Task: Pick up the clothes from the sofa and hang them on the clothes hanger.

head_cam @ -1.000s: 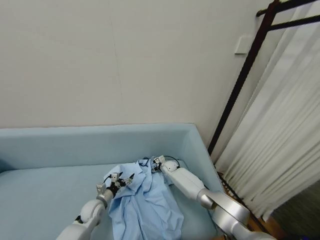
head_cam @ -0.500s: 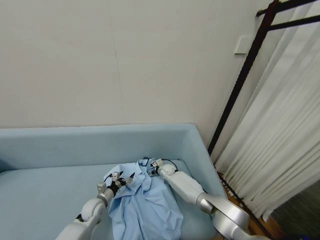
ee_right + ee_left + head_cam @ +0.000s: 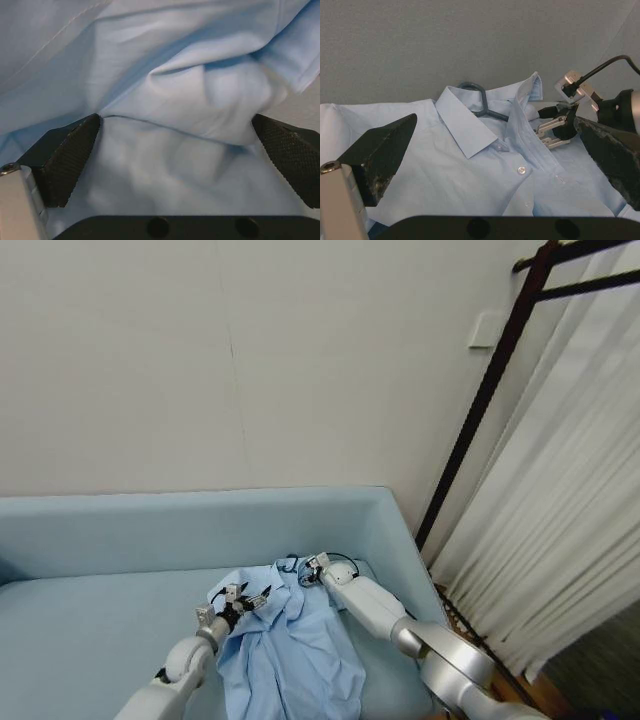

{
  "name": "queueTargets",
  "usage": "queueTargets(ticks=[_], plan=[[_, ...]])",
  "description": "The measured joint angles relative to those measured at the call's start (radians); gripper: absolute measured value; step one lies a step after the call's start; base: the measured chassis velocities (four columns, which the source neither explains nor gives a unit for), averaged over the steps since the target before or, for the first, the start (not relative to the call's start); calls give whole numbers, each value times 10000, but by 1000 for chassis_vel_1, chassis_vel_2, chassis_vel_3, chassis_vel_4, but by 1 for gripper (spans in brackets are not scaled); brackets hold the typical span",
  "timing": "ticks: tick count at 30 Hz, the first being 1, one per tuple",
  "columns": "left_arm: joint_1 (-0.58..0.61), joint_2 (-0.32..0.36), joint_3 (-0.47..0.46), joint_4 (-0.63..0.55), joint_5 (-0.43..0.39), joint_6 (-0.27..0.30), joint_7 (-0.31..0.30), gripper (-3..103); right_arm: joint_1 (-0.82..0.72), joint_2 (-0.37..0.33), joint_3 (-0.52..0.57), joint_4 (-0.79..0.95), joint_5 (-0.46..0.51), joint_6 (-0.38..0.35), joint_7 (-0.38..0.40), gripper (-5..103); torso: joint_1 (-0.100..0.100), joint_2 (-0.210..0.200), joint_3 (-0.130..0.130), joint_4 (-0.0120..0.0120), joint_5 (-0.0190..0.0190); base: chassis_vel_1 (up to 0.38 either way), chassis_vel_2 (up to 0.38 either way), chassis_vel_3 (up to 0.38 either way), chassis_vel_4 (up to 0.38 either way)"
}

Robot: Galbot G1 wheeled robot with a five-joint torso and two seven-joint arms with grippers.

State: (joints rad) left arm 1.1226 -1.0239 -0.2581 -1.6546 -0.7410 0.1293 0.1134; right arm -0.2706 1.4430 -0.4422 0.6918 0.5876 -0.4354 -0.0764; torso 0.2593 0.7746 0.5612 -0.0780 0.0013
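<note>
Head view: shirt (image 3: 290, 650) lies at sofa (image 3: 100, 640) right end, left hand (image 3: 248, 598) and right hand (image 3: 308, 568) open beside its collar; lifting, hanging outstanding.

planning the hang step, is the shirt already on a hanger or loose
On a hanger, which pokes out of the shirt collar. Left gripper and right gripper are open at it.

The plain light blue cloth shirt (image 3: 290, 650) has small white buttons (image 3: 521, 170). The soft sofa (image 3: 120, 530) under the shirt is a paler, greyer blue. The thin plastic hanger (image 3: 479, 100) at the shirt's collar is dark grey-blue. The left gripper (image 3: 495, 120) and the right gripper (image 3: 176, 119) have black fingers (image 3: 65, 155). Right of the shirt, the tall rack pole (image 3: 480, 400) is dark brown and the long curtain (image 3: 560, 520) is white
</note>
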Motion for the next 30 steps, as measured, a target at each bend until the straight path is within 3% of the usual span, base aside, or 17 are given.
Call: queueTargets(ticks=[8, 13, 14, 17, 22, 30], plan=[[107, 181, -93, -114, -46, 0, -1, 100, -132, 19, 23, 4, 67, 24, -135, 73, -1, 0, -1, 4, 2, 0, 0, 0, 0], [84, 161, -79, -138, -50, 0, -2, 100, -175, -11, 25, 45, -83, 85, -164, 51, -1, 0, -1, 4, 2, 0, 0, 0, 0], [82, 159, -74, -146, -51, 0, -2, 100, -196, -11, 30, 47, -145, 108, -163, 51, -1, 1, 0, 4, 3, 0, 0, 0, 0], [79, 168, -64, -189, -57, 1, -4, 100, -332, -37, 37, 51, -682, 455, -151, 35, -1, 1, 0, 4, 3, 0, 0, 0, 0], [91, 196, -69, -211, -65, 3, -7, 100, -442, -110, 60, 145, -1372, 837, -148, 25, -1, 0, 0, 1, 2, 0, 0, 0, 0], [74, 173, -72, -258, -69, 6, -10, 100, -564, -320, 110, 549, -2387, 1394, 118, 19, 2, -2, 4, -3, -1, 0, 0, 0, 0]])
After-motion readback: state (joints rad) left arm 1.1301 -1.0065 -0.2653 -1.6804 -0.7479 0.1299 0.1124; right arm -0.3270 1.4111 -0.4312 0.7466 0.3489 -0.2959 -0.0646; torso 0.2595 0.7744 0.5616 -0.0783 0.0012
